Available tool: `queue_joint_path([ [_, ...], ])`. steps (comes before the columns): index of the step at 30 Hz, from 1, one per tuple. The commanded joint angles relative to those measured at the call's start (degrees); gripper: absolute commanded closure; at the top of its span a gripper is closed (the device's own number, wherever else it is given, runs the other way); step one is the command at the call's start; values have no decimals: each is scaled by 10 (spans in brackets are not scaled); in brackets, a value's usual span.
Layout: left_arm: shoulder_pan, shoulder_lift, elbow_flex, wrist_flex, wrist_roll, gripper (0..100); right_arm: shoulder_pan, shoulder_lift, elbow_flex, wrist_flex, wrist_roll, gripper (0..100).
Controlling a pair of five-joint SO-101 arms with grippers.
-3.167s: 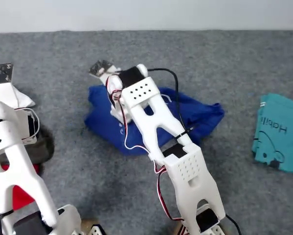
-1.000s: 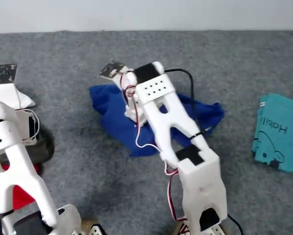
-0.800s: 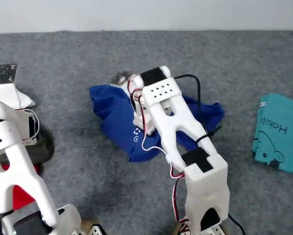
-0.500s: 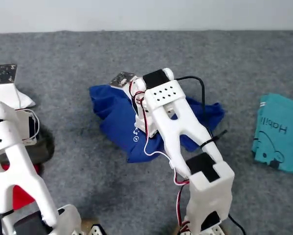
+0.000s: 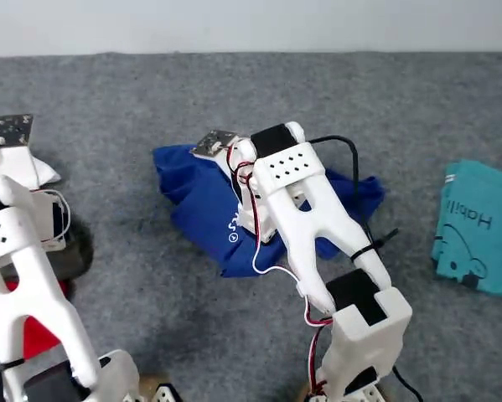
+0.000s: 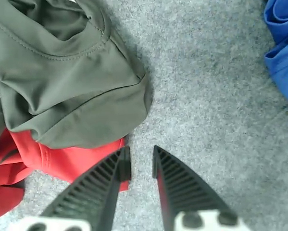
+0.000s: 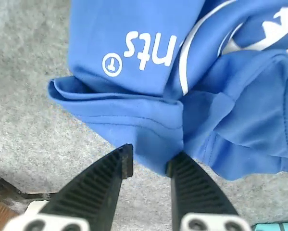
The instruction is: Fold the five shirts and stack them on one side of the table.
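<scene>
The relation that governs the next move is between the right claw [image 7: 151, 161] and the near edge of the blue shirt [image 5: 192, 201]. In the high view the blue shirt lies crumpled at mid-table, its long axis running roughly side to side across the table [image 5: 359, 100], with the right arm [image 5: 292, 167] reaching over its middle. In the right wrist view the claw points down at the shirt's near border: a bunched lip of blue cloth dips into the gap between the tips, and the rest of the shirt spreads away beyond them. The jaws stand apart, with cloth between them but not pinched. We judge that closing here would take the layered edge rather than a single ply, so the pull direction should be chosen with that in mind. The left claw [image 6: 140, 156] hangs over bare table with its jaws a narrow slit apart, holding nothing. It sits just beside the red shirt [image 6: 18, 178] and the grey-green shirt [image 6: 62, 82] lying on it, with the blue shirt well off to one side. The right arm is therefore clearly the nearer one. A teal shirt [image 5: 477, 226] lies folded at the table's right side.
</scene>
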Motion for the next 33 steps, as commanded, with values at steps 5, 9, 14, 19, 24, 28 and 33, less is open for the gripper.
queue_joint_path([
  [5,2,-23,5,-16,-6,917,-14,72,-121,1,5,852],
  [9,1,-23,5,-18,-5,917,-15,131,-178,7,5,852],
  [14,1,-23,5,-18,-4,917,-16,161,-235,7,5,852],
  [19,1,-23,5,-18,-5,917,-16,163,-294,18,6,851],
  [24,1,-22,5,-18,-4,917,-35,166,-309,19,7,850],
  [28,1,-23,5,-18,-5,917,-60,167,-307,19,6,849],
  [33,1,-23,5,-18,-5,917,-64,185,-307,21,-13,753],
])
